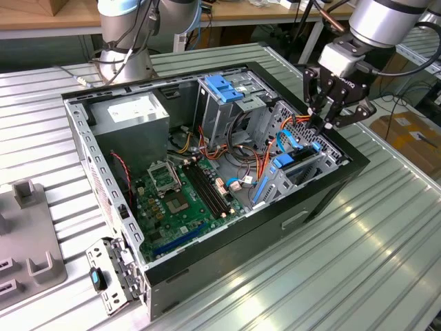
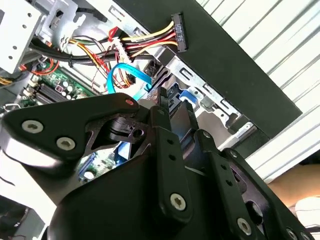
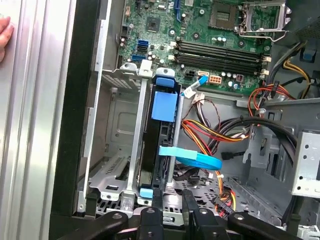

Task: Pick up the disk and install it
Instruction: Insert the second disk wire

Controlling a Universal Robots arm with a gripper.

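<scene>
As disk [image 3: 159, 145] stands on edge in bay, long axis toward motherboard [image 3: 210, 45], jaws hover clear of its rear end.

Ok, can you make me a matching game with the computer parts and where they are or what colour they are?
Things:
1. disk
2. motherboard
3. power supply box
4. pincer

Descriptions:
a. green, lying flat on the case floor
b. grey with a white label, in a corner of the case
c. blue-framed, standing on edge in the metal bay by the case wall
d. black, hanging over the bay

Pairs: 1-c, 2-a, 3-b, 4-d
</scene>
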